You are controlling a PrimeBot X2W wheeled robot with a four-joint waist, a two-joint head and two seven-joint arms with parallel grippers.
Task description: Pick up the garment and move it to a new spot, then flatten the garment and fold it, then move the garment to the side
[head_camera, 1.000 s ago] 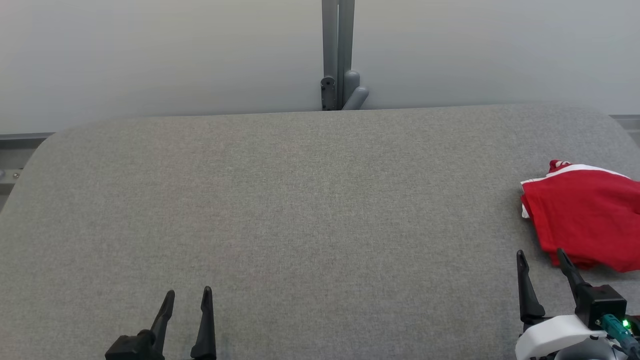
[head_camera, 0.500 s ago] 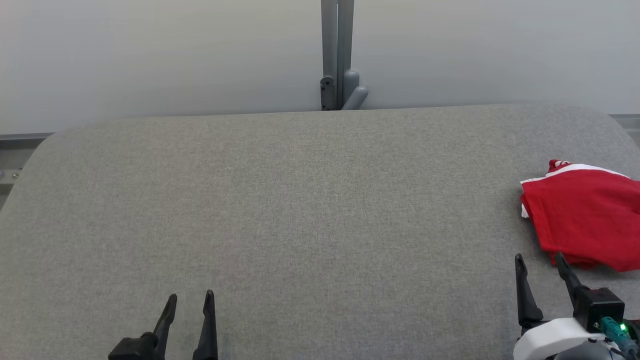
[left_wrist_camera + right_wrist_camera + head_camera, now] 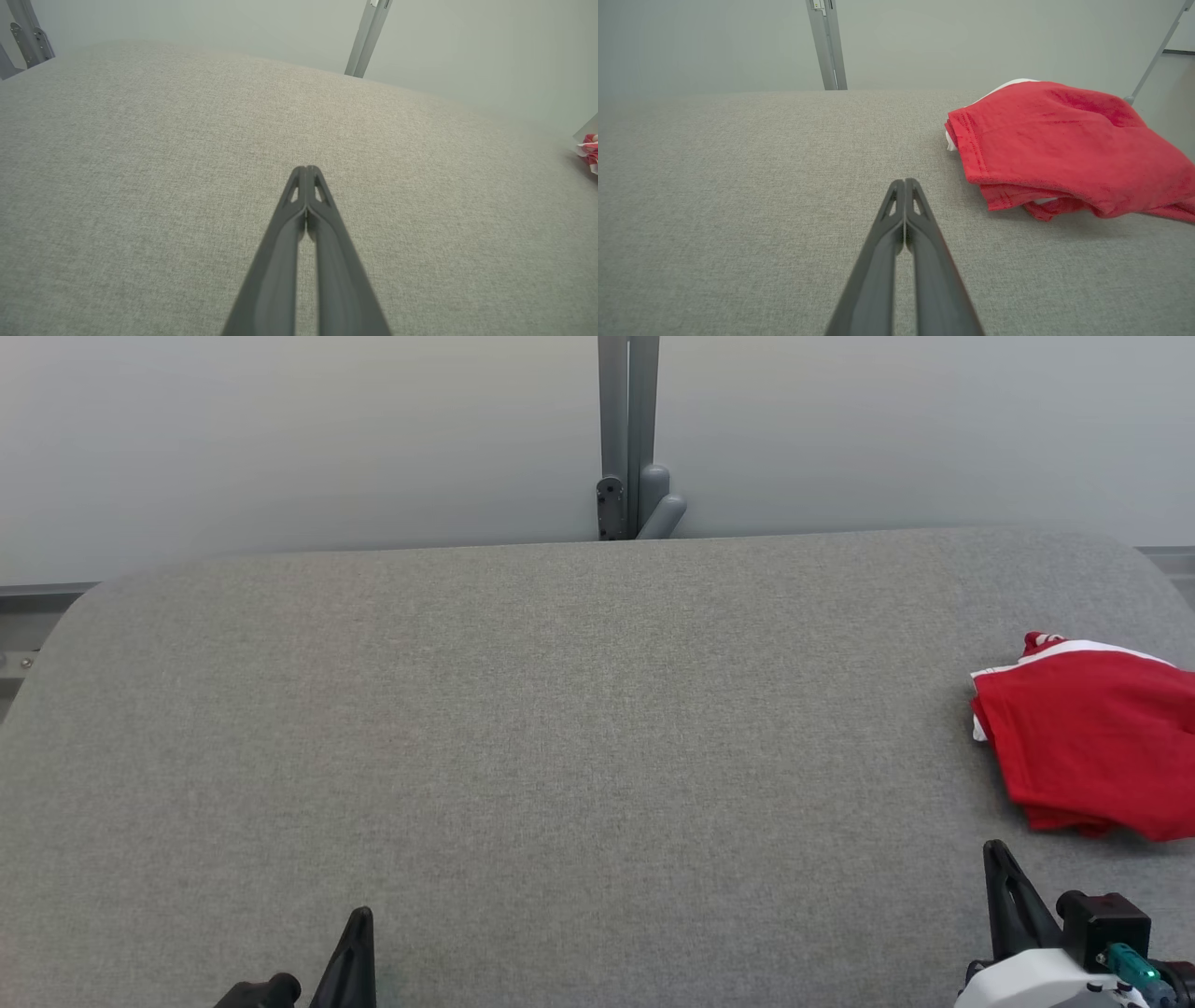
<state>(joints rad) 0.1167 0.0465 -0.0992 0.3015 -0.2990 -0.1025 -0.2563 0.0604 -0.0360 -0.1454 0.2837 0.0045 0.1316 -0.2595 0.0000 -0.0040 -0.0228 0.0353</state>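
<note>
We'd just snapped left fingers [image 3: 280, 242] and right fingers [image 3: 878, 252] shut, empty, and backed off — folded garment [image 3: 1092, 737] sat frame-right on the counter [image 3: 560, 709], so basically done.

A grey woven-fabric tabletop [image 3: 560, 709] spans the lower frame; behind it stands a pale grey wall [image 3: 280, 429], a grey metal post [image 3: 628, 420] at top centre.

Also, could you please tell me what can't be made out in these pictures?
The red garment: head view's right edge cuts it off, so its full outline is unknown.
Its lower layers: right wrist view, hidden under the top fold.
Left wrist view: a tiny sliver of it at the right edge.
</note>
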